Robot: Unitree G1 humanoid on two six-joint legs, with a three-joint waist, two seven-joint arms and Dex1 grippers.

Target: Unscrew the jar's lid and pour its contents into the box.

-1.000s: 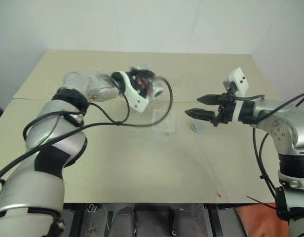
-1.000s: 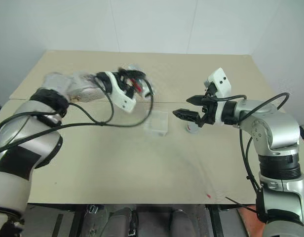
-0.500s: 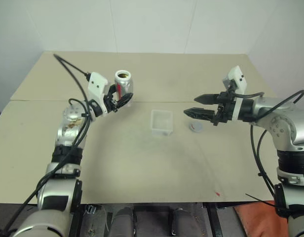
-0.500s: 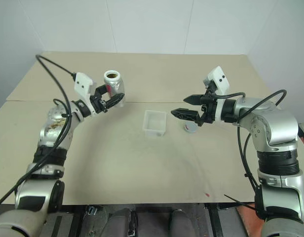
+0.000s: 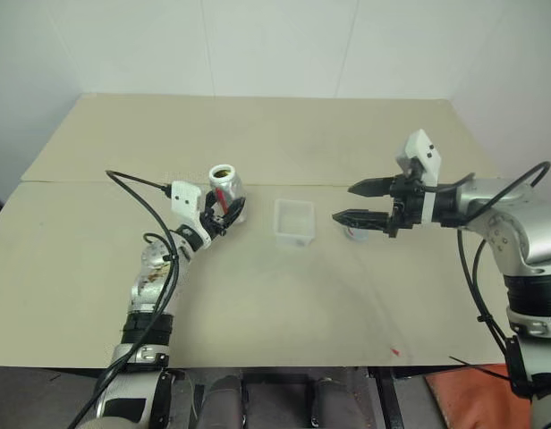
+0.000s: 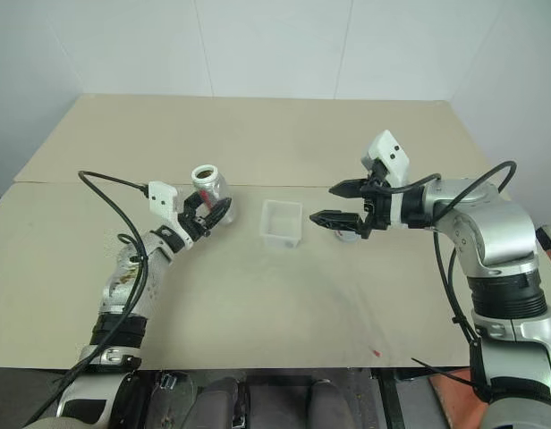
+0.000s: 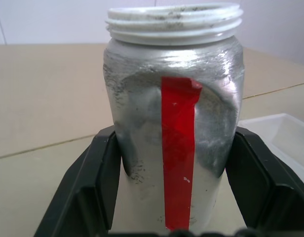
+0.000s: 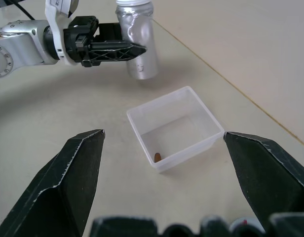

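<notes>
The jar (image 7: 176,123), dented and silvery with a red stripe, stands upright with its mouth uncapped, left of the box (image 5: 293,222). My left gripper (image 5: 233,206) is shut on the jar's lower body, one finger (image 7: 97,177) on each side. The jar's base is at or just above the table; I cannot tell which. The translucent box (image 8: 174,129) holds one small brown piece (image 8: 157,157). My right gripper (image 5: 343,202) hovers open just right of the box, pointing at it, with nothing between its jaws. The grey lid (image 5: 354,236) lies on the table, mostly hidden under that gripper.
The tan table (image 5: 275,295) has a seam running across behind the jar and box. A small red mark (image 5: 396,351) sits near the front right edge. A black cable (image 5: 137,179) loops off the left wrist.
The left arm swung the jar away from above the box, turned it upright and lowered it to the left, down near the table. The right gripper stayed open in place.
</notes>
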